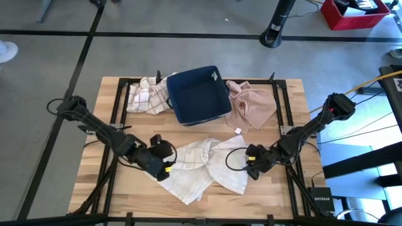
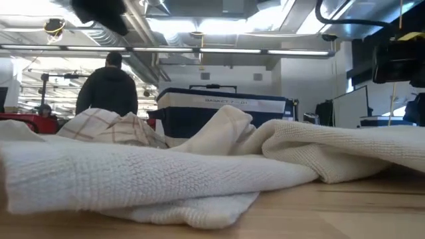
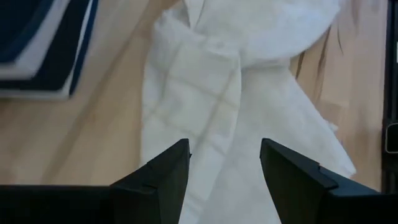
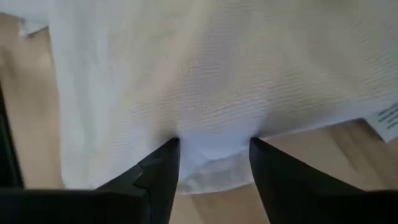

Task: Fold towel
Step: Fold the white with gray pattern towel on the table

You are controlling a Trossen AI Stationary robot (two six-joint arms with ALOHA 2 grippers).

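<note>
The towel (image 1: 204,166), crumpled at the table's near middle with its long axis from 9 to 3 o'clock, is flanked by the open, empty left gripper (image 1: 164,171) and right gripper (image 1: 251,164), the right one nearer.

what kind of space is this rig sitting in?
Likely a robotics lab or workshop, open-plan: bare concrete floor around the wooden table, exposed ceiling ducts and strip lights, monitors and a person standing beyond.
</note>
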